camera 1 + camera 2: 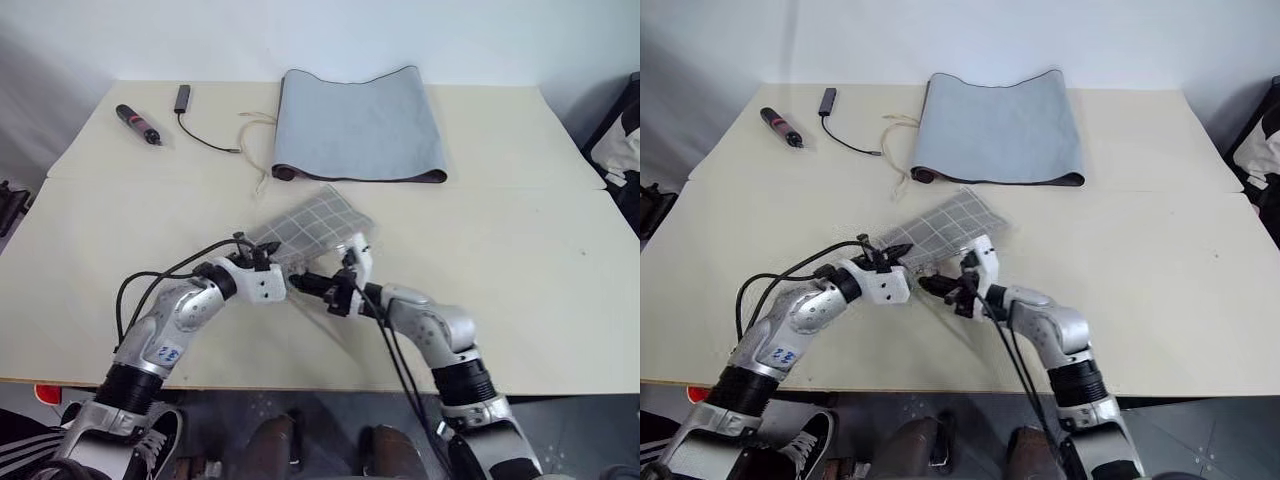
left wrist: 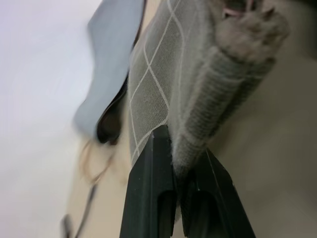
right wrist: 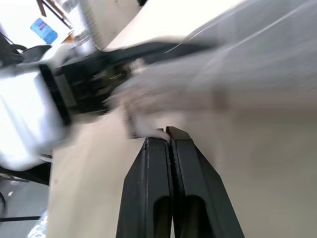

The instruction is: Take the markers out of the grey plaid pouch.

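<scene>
While raised off the worktop, the grey plaid pouch runs near-left to far-right; left gripper jaws clamp its near edge, right gripper jaws closed beside it.

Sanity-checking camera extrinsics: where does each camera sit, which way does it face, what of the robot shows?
Left eye, right eye: head stereo pair, looking forward and down at the table; both arms show, left gripper and right gripper at the grey plaid pouch.
Left wrist: along its own shut fingers, clamping the pouch edge; grey mat beyond.
Right wrist: along its own shut fingers, facing the pouch and the left gripper.
Shared: the pouch appears in all views.
</scene>
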Controlling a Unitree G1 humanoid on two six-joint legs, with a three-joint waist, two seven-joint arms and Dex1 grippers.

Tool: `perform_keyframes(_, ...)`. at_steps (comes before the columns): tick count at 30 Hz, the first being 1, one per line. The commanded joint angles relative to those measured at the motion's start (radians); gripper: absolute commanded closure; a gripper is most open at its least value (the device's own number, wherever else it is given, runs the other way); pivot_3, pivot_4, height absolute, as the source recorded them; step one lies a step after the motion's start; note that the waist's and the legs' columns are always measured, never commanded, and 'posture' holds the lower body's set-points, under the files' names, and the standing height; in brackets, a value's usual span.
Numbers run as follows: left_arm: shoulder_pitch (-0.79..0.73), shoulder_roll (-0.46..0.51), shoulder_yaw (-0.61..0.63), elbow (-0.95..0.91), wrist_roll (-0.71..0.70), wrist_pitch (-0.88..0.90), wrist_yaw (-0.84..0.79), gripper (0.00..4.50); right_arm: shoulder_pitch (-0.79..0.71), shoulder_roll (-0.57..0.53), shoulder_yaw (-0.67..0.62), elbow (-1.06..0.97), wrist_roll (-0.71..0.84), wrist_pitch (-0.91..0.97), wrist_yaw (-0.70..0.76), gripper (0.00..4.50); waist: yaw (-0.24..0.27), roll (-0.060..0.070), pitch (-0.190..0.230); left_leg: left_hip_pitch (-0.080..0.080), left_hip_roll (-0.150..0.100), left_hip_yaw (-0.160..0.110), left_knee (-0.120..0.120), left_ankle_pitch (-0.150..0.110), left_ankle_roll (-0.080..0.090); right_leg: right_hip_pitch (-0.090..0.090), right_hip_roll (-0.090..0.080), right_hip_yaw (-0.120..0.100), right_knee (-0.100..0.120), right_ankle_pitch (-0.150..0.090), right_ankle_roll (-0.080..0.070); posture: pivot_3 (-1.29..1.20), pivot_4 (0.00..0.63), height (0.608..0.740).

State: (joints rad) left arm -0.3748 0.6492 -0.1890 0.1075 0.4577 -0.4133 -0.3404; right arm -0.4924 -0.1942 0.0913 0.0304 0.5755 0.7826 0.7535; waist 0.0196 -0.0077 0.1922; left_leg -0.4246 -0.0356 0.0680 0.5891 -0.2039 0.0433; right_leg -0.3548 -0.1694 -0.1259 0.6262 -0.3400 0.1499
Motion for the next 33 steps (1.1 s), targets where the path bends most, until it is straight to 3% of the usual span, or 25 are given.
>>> perform_keyframes(1,0.014,0.025,0.067,0.024,-0.223,-0.058,-0.110,4.50,-0.021,-0.053,-0.036,-0.031,0.049,0.005,0.086,4.45,-0.002,0.000,0.000,0.000,0.000,0.000,0.000,0.000,0.000,0.002,0.000,0.000,0.000,0.000,0.000,0.00,0.150,0.740)
perform_keyframes(8,0.025,0.094,0.092,0.102,-0.280,-0.154,-0.166,4.50,-0.058,-0.186,-0.060,0.039,-0.001,-0.065,0.172,4.45,-0.023,0.000,0.000,0.000,0.001,0.001,0.000,0.000,0.001,0.004,0.001,-0.003,0.000,0.000,0.000,0.00,0.150,0.740)
perform_keyframes(18,0.093,0.131,0.139,0.095,-0.367,-0.256,-0.216,4.50,-0.142,-0.389,-0.122,0.378,-0.155,-0.306,0.232,4.45,-0.022,0.000,0.000,0.000,0.001,0.002,0.002,-0.001,0.003,0.008,0.000,-0.004,-0.005,0.000,0.000,0.00,0.150,0.740)
perform_keyframes(24,0.092,0.130,0.159,0.121,-0.345,-0.255,-0.213,4.50,-0.125,-0.371,-0.116,0.343,-0.147,-0.308,0.276,4.45,-0.026,0.000,0.000,0.000,0.002,0.002,0.002,-0.001,0.003,0.009,0.000,-0.005,-0.006,0.000,0.000,0.00,0.150,0.740)
perform_keyframes(27,0.083,0.115,0.159,0.116,-0.307,-0.260,-0.187,4.50,-0.084,-0.333,-0.133,0.213,-0.044,-0.165,0.280,4.45,-0.024,0.000,0.000,0.001,0.002,0.002,0.002,0.000,0.005,0.009,0.000,-0.006,-0.005,0.000,0.000,0.00,0.150,0.740)
perform_keyframes(30,0.071,0.098,0.163,0.111,-0.282,-0.243,-0.156,4.50,-0.019,-0.298,-0.136,0.041,0.064,-0.042,0.274,3.86,-0.022,0.000,0.000,0.001,0.003,0.001,0.002,-0.001,0.003,0.010,0.000,-0.006,-0.006,0.000,-0.001,0.00,0.150,0.740)
perform_keyframes(33,0.058,0.088,0.157,0.111,-0.268,-0.238,-0.142,4.50,0.043,-0.273,-0.096,-0.090,0.096,0.031,0.231,2.87,-0.019,0.000,0.000,0.001,0.002,0.000,0.003,-0.003,0.003,0.011,0.000,-0.006,-0.006,0.000,-0.001,0.00,0.150,0.740)
